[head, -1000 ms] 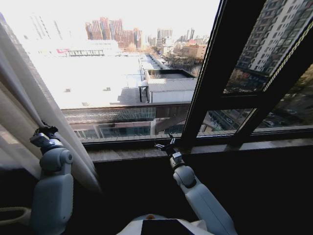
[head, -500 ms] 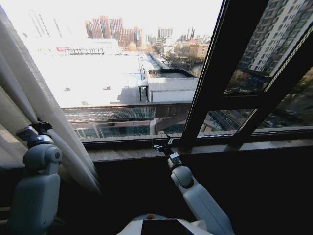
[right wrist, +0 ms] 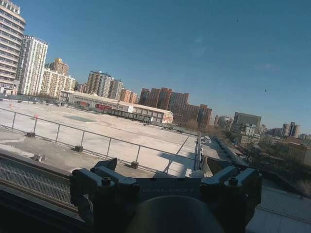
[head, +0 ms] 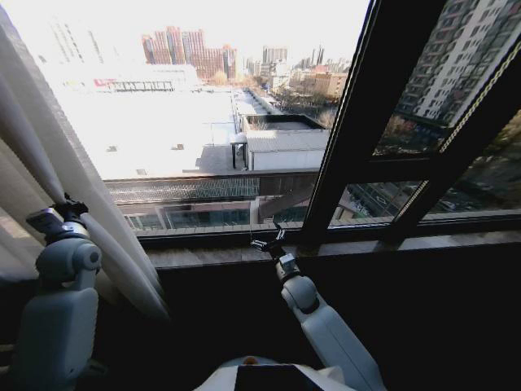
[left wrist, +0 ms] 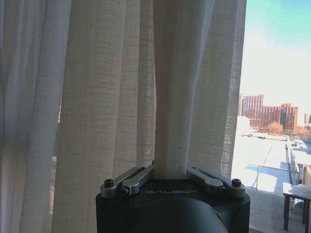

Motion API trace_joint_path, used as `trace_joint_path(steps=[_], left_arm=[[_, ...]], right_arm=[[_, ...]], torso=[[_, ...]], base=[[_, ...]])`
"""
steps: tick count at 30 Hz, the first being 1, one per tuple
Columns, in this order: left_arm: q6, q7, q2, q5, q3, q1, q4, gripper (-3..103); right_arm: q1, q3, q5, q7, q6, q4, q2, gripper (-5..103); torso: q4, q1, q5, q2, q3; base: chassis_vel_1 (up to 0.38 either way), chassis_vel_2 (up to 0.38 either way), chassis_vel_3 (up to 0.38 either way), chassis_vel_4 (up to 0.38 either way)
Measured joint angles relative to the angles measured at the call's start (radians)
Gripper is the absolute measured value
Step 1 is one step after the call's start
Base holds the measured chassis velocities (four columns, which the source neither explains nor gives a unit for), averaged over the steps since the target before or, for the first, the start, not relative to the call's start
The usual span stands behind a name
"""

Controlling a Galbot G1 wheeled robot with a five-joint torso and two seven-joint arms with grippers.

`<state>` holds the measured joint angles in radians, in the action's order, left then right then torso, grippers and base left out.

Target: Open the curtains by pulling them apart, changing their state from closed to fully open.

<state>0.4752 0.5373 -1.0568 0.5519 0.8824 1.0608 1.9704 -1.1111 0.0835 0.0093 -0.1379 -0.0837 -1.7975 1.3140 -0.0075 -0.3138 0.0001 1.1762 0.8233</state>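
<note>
Left gripper (left wrist: 170, 175) clamps a pleat of the sheer cream pleated curtains (left wrist: 121, 97) gathered left of the dark window frame (head: 342, 163); right gripper (head: 266, 241), fingers spread and empty, sits near its sill.

Hard daylight through the window frame (head: 358, 147); glare blows out 11 o'clock. Interior below deep shadow. Curtains (left wrist: 121, 97) backlit, translucent. Head view edges bowed.

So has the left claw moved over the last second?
Yes. In the head view the left claw, shut on a curtain pleat, has shifted leftward, away from the dark window frame bar, dragging the fabric with it.
</note>
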Motion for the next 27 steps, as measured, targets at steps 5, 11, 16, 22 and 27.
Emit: trace_joint_path(steps=[5, 11, 16, 22, 27], left_arm=[[-0.006, -0.013, -0.002, -0.006, -0.003, 0.005, -0.002, 2], [-0.011, -0.026, -0.005, -0.015, -0.001, 0.012, -0.003, 2], [-0.014, -0.033, -0.006, -0.021, 0.0, 0.017, -0.005, 2], [-0.014, -0.035, -0.001, -0.021, 0.002, 0.02, -0.005, 2], [-0.015, -0.036, -0.001, -0.021, 0.005, 0.026, -0.001, 2]], right_arm=[[0.0, -0.006, -0.015, 0.004, 0.0, 0.005, 0.005, 100], [-0.005, -0.012, -0.034, 0.01, 0.0, 0.01, 0.009, 100], [-0.006, -0.017, -0.044, 0.009, 0.0, 0.014, 0.015, 100], [-0.007, -0.02, -0.046, 0.007, 0.0, 0.014, 0.019, 100], [-0.012, -0.02, -0.048, 0.005, 0.001, 0.014, 0.02, 100]], torso=[[0.0, 0.0, 0.0, 0.0, 0.0], [-0.0001, 0.0, 0.0001, 0.0, 0.0], [0.0, 0.0, 0.0, 0.0, 0.0], [0.0, 0.0, -0.0001, 0.0, 0.0], [0.0001, 0.0, -0.0002, 0.0, 0.0]], base=[[0.0, 0.0, 0.0, 0.0], [0.0, 0.0, 0.0, 0.0], [0.0, 0.0, 0.0, 0.0], [0.011, 0.007, -0.003, -0.005], [0.062, 0.049, -0.06, -0.062]])
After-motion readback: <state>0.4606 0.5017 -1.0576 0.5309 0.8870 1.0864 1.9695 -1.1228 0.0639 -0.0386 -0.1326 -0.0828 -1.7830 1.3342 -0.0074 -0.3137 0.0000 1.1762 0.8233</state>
